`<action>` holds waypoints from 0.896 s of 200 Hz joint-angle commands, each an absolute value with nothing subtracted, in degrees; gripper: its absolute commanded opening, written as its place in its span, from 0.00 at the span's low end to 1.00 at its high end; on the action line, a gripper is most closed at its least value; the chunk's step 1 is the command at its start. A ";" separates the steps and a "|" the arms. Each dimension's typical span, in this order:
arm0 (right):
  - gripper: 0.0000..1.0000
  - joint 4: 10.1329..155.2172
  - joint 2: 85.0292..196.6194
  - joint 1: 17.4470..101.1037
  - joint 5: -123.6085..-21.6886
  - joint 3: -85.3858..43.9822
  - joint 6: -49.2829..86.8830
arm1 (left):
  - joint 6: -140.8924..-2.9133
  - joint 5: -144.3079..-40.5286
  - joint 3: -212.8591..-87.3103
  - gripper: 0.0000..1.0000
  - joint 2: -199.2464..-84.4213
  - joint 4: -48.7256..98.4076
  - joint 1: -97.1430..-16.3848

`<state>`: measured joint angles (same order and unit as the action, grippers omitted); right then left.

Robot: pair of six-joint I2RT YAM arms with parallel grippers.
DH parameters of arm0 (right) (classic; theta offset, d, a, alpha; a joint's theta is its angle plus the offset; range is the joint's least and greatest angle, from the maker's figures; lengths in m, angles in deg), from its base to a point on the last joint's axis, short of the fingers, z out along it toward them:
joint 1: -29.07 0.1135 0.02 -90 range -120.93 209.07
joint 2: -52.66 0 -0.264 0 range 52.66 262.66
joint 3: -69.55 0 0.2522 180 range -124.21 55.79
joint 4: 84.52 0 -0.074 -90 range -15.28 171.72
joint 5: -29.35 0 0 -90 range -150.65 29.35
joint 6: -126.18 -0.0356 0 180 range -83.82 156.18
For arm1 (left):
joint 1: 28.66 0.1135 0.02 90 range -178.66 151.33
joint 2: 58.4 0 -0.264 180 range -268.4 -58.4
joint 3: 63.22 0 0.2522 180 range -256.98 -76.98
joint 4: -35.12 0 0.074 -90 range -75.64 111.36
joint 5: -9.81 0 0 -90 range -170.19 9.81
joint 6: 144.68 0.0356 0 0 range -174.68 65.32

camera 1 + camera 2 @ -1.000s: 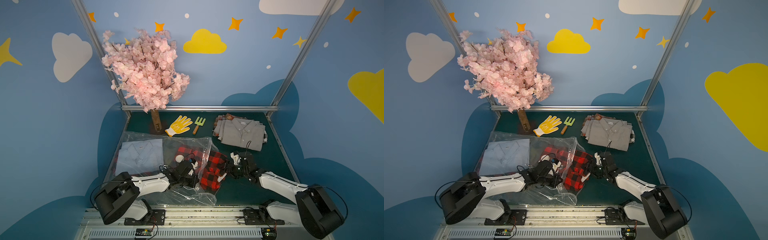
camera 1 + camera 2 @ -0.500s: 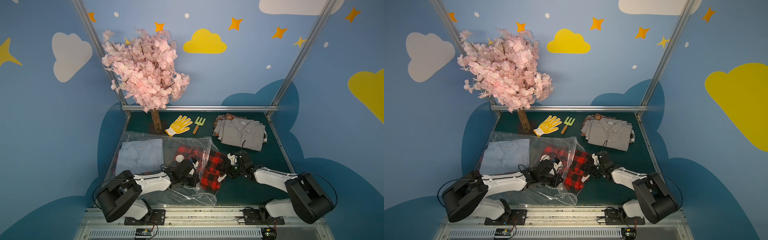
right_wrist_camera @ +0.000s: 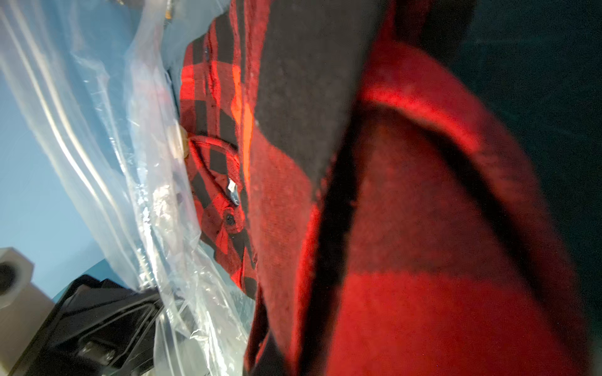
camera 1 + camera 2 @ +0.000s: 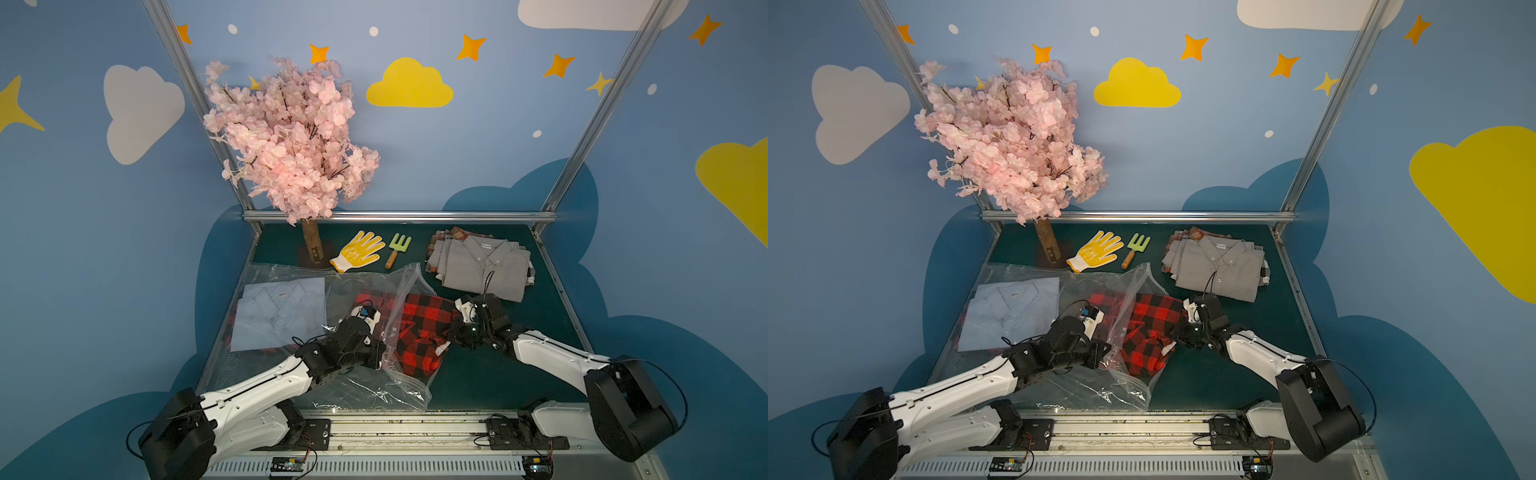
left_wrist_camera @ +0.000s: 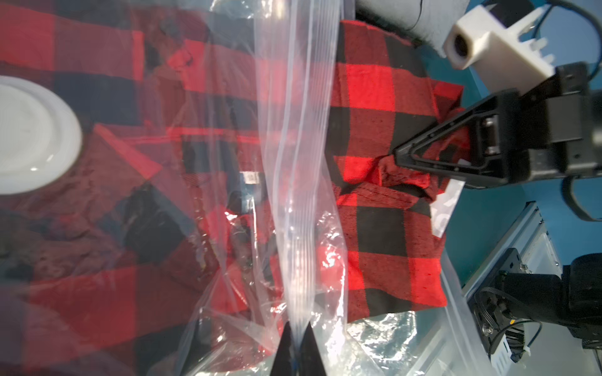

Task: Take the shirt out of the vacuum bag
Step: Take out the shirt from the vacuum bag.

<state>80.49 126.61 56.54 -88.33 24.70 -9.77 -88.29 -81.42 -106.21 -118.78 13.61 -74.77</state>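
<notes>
Shirt [image 4: 419,328] lies half out of the vacuum bag [image 4: 365,390] mouth on the bench [image 4: 498,382]. Its long axis runs out toward the right arm, which is nearer. Right end effector [image 5: 395,158] is clenched on a bunched fold at the free edge. Left end effector [image 5: 298,328] is clamped on bag plastic at the mouth. My read: pull rightward, away from the bag.

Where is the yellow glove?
In both top views the yellow glove lies at the back, left of centre, between the tree trunk and the green rake.
</notes>
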 commanded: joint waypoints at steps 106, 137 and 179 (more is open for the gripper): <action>0.00 64.37 126.66 57.56 -95.38 13.53 -4.70 | -87.82 -89.08 -109.81 0.04 -135.64 20.97 -75.23; 0.16 59.82 127.23 57.49 -95.51 12.83 -2.91 | -88.04 -88.83 -110.03 0.03 -137.32 21.36 -75.60; 0.37 54.51 127.03 57.55 -96.85 12.15 -0.58 | -87.74 -88.93 -110.60 0.03 -138.79 21.56 -75.69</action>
<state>59.99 127.25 57.30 -94.95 13.99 -3.08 -88.33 -88.35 -109.12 -137.56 21.33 -75.58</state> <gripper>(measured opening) 0.340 0.051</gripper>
